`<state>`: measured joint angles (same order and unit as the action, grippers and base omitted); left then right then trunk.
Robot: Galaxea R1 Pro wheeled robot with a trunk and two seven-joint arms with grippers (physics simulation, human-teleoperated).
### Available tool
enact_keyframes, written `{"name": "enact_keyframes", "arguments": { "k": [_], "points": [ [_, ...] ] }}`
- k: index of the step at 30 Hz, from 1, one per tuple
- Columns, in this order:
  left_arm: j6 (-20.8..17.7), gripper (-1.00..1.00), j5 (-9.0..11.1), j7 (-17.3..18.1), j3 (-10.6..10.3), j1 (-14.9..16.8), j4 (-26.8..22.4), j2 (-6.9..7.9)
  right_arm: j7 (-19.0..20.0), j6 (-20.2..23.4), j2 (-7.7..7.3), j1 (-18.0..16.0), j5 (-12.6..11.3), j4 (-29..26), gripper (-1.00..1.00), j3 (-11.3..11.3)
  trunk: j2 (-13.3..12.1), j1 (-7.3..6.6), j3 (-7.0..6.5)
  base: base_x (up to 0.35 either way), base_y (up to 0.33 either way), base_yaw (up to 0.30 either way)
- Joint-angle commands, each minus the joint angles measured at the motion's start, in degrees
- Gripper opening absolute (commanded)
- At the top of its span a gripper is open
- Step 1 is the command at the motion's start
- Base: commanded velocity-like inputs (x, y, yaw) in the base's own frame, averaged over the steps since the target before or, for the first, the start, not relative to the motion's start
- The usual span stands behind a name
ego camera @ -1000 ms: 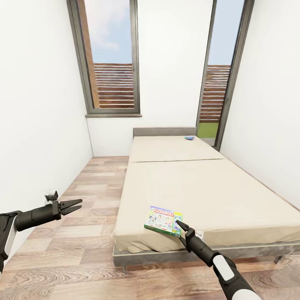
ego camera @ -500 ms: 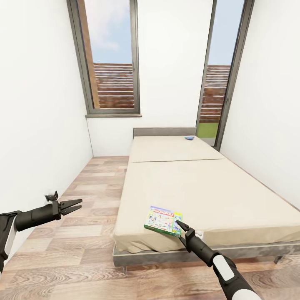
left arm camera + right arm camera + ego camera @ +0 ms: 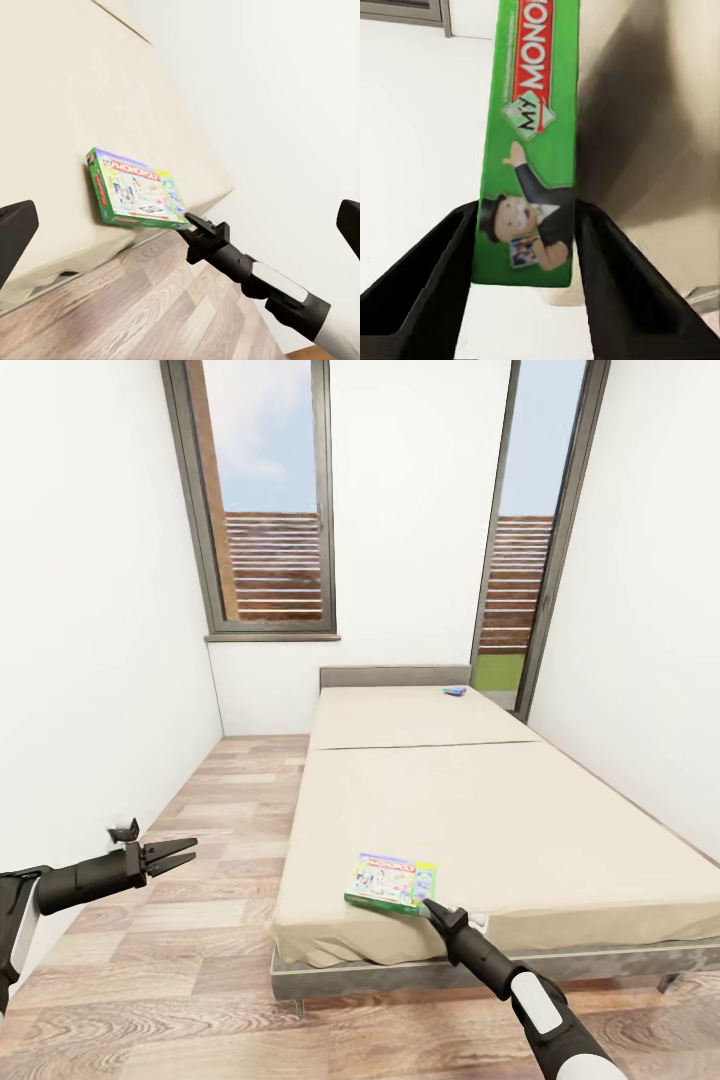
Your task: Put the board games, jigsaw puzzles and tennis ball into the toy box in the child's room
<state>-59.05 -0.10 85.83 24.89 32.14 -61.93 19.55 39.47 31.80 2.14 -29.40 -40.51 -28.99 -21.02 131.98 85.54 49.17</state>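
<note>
L gripper (image 3: 178, 853): black jaws spread, empty, hanging over the wood plank floor (image 3: 210, 810) well clear of the wide cream bed (image 3: 480, 810).

Green flat Monopoly board game box (image 3: 391, 883) lies at the bed's near edge. R gripper (image 3: 432, 909) at its near corner; wrist view shows jaws straddling the box's thin green side (image 3: 536, 150), looks pinched or v. close to it.

Box: prob light, stiff cardboard, glossy so may slip. Corner hold = it'll pivot; better mid-edge.

Small blue box (image 3: 455, 690) far end, near the grey headboard (image 3: 395, 676).
</note>
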Motion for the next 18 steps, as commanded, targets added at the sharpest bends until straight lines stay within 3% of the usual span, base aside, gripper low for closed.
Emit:
{"name": "enact_keyframes", "arguments": {
  "k": [1, 8, 18],
  "points": [
    [-0.6, 1.0, 0.0, 0.2, 0.0, 0.0, 0.0, 0.02, 0.0, 0.5, 0.06, 0.0, -0.3, 0.0, -1.0, -0.3, 0.0, -0.01, 0.06, 0.0, 0.0, 0.0],
    [-0.8, 1.0, 0.3, 0.3, 0.3, 0.0, 0.0, 0.06, 0.0, 0.5, 0.06, 0.0, -0.4, 0.0, -1.0, -0.3, 0.0, -0.01, 0.06, 0.0, 0.0, 0.0],
    [-0.9, 1.0, 0.3, 0.3, 0.3, 0.0, 0.0, 0.05, 0.0, 0.5, 0.06, 0.0, -0.4, 0.0, -1.0, -0.3, -4.0, -2.21, -1.74, 0.0, 0.0, 0.0]
  ]
}}
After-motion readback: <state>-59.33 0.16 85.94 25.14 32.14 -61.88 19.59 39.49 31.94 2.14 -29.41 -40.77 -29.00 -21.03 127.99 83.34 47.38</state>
